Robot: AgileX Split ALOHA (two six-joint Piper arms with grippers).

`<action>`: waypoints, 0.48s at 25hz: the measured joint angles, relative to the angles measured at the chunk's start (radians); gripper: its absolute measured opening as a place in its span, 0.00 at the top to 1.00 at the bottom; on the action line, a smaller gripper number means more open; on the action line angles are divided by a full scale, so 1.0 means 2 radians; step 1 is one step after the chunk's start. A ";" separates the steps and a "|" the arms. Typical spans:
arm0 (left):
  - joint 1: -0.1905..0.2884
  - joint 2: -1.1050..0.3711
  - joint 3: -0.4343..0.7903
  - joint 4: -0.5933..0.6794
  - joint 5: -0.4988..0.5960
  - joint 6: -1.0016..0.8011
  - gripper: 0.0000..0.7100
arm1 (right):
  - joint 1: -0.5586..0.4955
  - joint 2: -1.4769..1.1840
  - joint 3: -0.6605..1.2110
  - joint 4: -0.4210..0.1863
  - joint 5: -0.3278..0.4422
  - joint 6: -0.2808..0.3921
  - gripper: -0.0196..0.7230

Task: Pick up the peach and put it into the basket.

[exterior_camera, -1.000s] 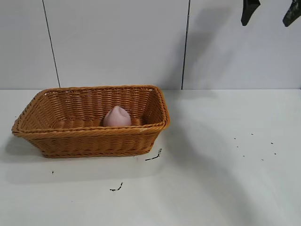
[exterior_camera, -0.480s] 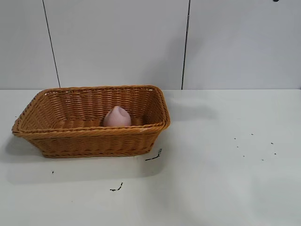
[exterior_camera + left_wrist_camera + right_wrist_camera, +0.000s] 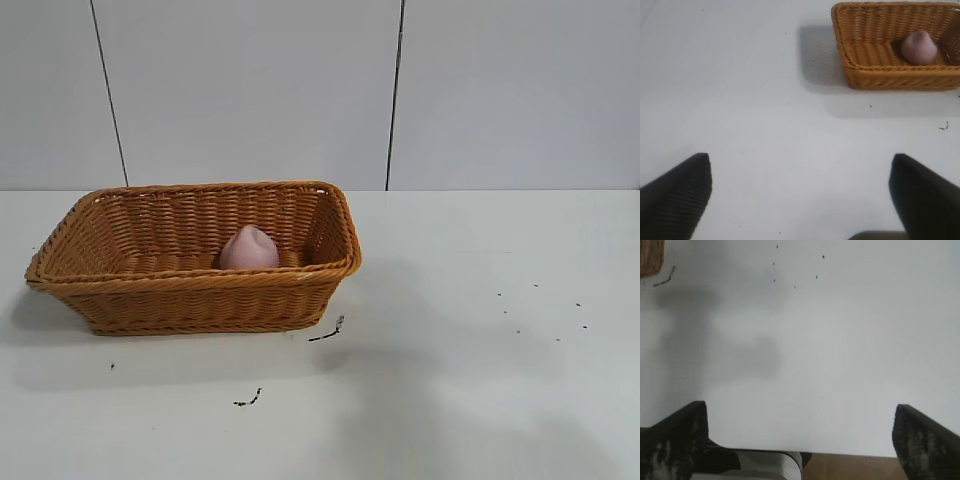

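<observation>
The pale-pink peach (image 3: 249, 248) lies inside the orange-brown wicker basket (image 3: 190, 290) at the table's left. Both also show in the left wrist view: the peach (image 3: 919, 47) inside the basket (image 3: 890, 77). My left gripper (image 3: 800, 187) is open and empty above bare table, well away from the basket. My right gripper (image 3: 800, 432) is open and empty above bare table near the table's edge. Neither gripper shows in the exterior view.
Small dark specks and scraps lie on the white table (image 3: 480, 380), one scrap (image 3: 328, 332) by the basket's near corner and another (image 3: 248, 400) in front of it. A corner of the basket (image 3: 651, 257) shows in the right wrist view.
The right gripper's fingertips, seen at the exterior view's top right one second ago, have risen out of that view. The peach and basket have not moved.
</observation>
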 joint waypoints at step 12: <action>0.000 0.000 0.000 0.000 0.000 0.000 0.02 | 0.000 -0.294 0.162 0.000 -0.083 0.001 0.04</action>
